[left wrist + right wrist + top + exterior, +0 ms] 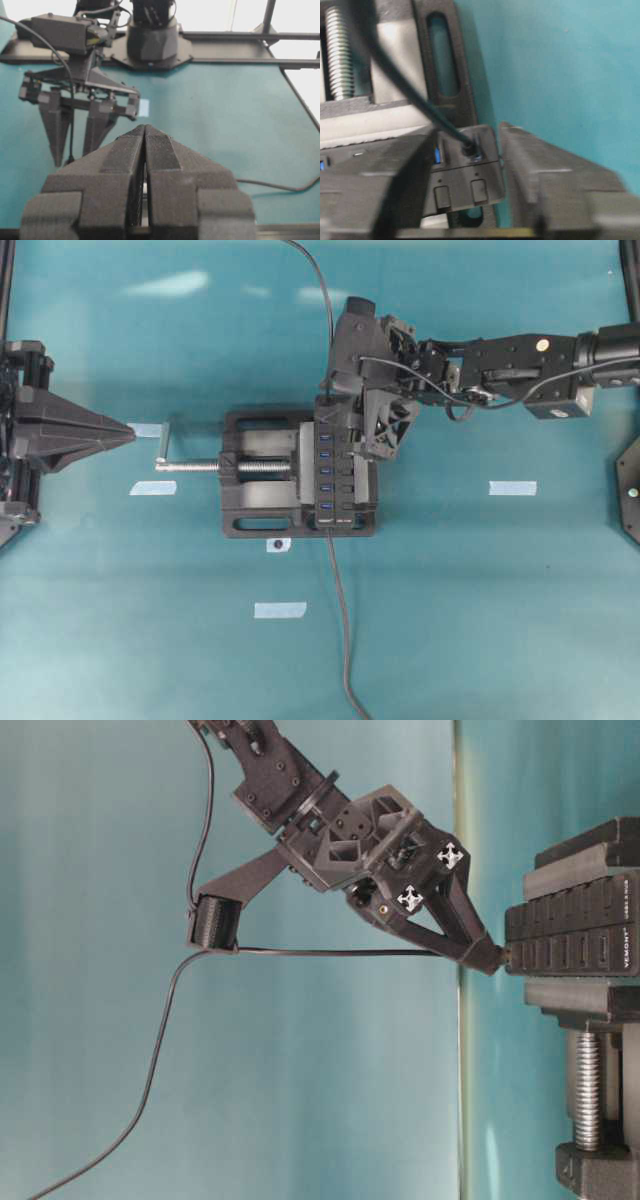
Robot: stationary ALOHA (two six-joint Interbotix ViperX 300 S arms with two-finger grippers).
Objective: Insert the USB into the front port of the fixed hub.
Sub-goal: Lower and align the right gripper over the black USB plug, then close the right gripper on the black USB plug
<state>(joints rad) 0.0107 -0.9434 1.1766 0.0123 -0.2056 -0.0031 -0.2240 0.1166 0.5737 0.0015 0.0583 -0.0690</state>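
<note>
1. The right hand (478, 948) sits at the end port of the fixed hub (335, 470), its fingers (555, 180) standing apart either side of the USB (470, 148); whether they press the plug I cannot tell. The left hand (145, 145) is pressed together, empty, parked well apart at the worktop's (480, 590) edge.
2. The vise (255, 480) clamps the hub, blue slots facing up.
3. The USB's cable (330, 952) runs taut from the plug back past the wrist.
4. The USB looks seated, or nearly so, in the end slot of the hub, so insertion seems in its last stage.
5. The next move likely calls for confirming full seating, then a straight retreat without dragging the cable.
</note>
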